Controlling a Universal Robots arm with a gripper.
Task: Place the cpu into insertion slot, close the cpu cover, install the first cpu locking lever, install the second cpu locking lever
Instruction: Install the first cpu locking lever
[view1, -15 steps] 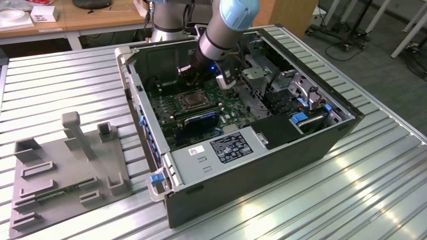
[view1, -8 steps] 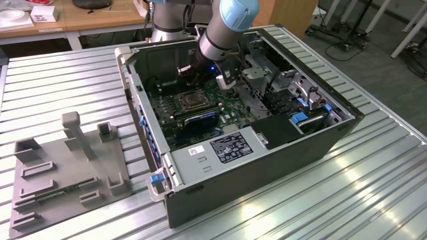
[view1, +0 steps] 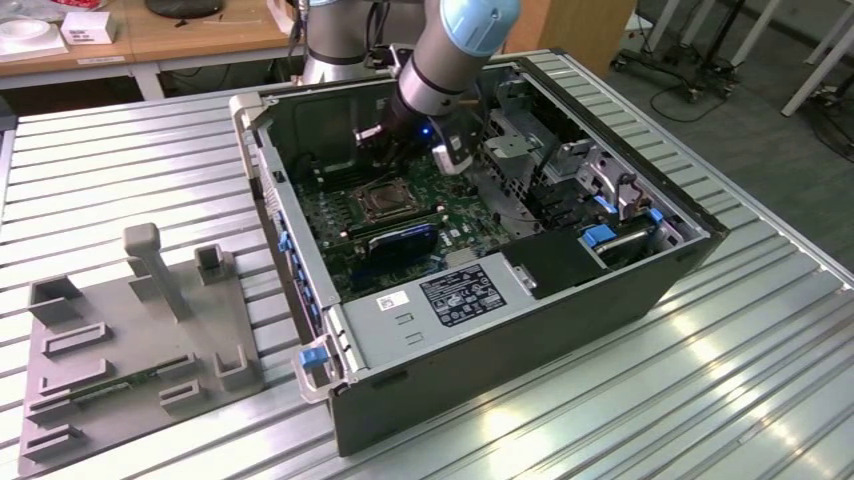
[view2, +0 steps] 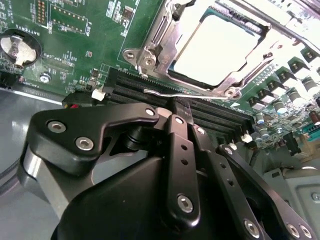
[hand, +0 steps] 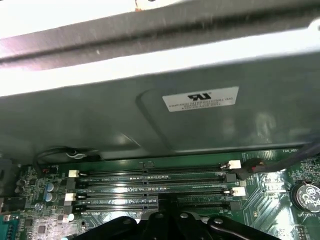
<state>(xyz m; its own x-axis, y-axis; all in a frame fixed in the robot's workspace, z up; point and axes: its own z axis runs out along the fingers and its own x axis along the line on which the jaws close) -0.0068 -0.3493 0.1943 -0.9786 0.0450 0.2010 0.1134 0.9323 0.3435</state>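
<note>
Across a ribbed metal table (view1: 120, 150), lying open on its side: a computer case (view1: 534, 330). Down on its green board (view2: 75, 55), can make out the cpu (view2: 215, 50) seated flat in the insertion slot (view1: 379, 203), with the cpu cover (view2: 165, 37) folded down around it and framing the pale top through its window. Along the socket edge nearest the arm, can trace a thin silver locking lever (view2: 195, 93), long axis parallel to the memory slots (view2: 220, 112) just beside it and crosswise to the reach of the tool. Cannot tell whether latched. Over those memory slots, aimed at the lever and the socket beyond, finds the gripper (view2: 182, 107), tips drawn together on nothing, near the lever but seemingly not touching. Puts the socket straight ahead of the tips, with the grey case wall (hand: 200, 135) on the opposite side of the wrist.
</note>
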